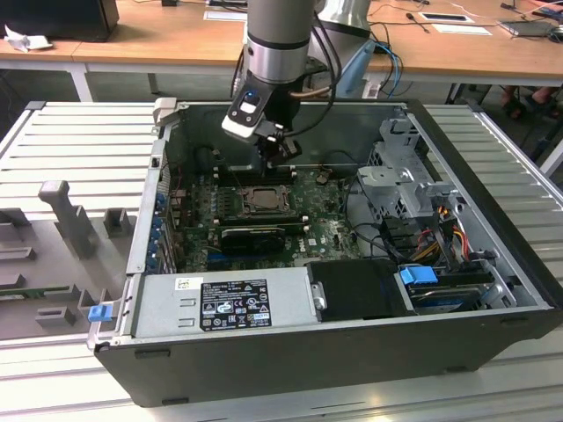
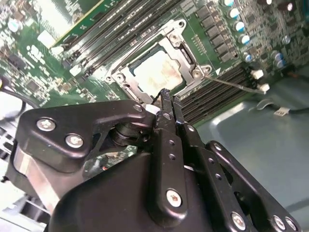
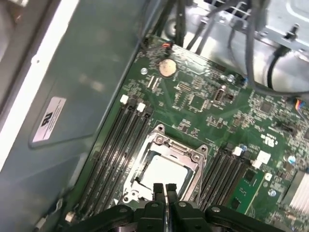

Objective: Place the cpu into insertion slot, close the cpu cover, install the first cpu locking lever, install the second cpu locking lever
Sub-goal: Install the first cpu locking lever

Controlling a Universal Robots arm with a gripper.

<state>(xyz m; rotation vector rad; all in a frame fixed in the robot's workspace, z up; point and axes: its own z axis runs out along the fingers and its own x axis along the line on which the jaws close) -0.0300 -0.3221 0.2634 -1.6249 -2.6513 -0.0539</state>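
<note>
- The cpu [image 3: 163, 170] lies flat in the insertion slot [image 1: 248, 200], near the middle of the green motherboard [image 3: 203, 96]. Its pale metal face is turned up.
- The cpu cover [image 3: 194, 166] is down over it, and the chip's face shows through the cut-out centre in both wrist views.
- A thin wire lever [image 2: 231, 82] runs from one corner of the slot out across the neighbouring memory slots [image 2: 212, 94]. I cannot tell whether it is latched.
- My fingers [image 3: 157, 192] are almost together, most likely with something thin between them. The tips hang over one edge of the slot, on the side towards the case's far wall in the exterior view. I cannot tell whether they touch the metal.
- More black memory slots [image 3: 120, 145] run along the opposite side of the slot.
- A round coin battery [image 3: 167, 66] sits farther out on the board, towards its edge by the case wall.
- In the exterior view a long black card [image 1: 255, 236] lies just beside the slot, on the side nearer the grey power supply [image 1: 220, 303].
- The power supply fills the near edge of the open computer case [image 1: 352, 360].
- The case rests on a ribbed metal surface [image 1: 79, 141].
</note>
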